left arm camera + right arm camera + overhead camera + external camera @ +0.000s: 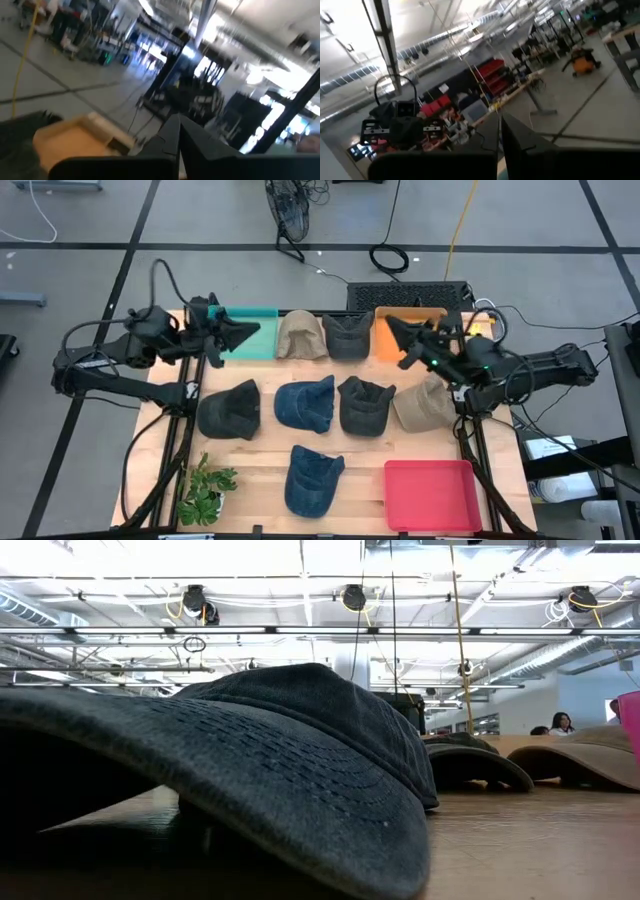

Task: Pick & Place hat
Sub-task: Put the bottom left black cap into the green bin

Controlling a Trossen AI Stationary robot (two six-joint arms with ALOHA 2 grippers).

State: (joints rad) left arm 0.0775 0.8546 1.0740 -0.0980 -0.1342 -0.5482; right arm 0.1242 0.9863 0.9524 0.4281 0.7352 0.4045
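Several caps lie brim-down on the wooden table: a blue one [312,478] near the front, filling the low view [260,760], then a row of black [230,408], blue [305,402], dark grey [362,405] and beige [425,405]. Farther back lie a beige cap [300,335] and a dark cap [347,335]. My left gripper [257,328] is over the teal tray [262,345], shut and empty, its tips [178,131] pointing toward the table's right. My right gripper [391,324] is over the orange tray [385,348], shut [499,131] and empty, pointing left.
A red tray [430,495] sits at the near right corner and a small green plant [205,490] at the near left. Cables and a black box [410,292] lie on the floor beyond the far edge. Bare wood shows between the front blue cap and the red tray.
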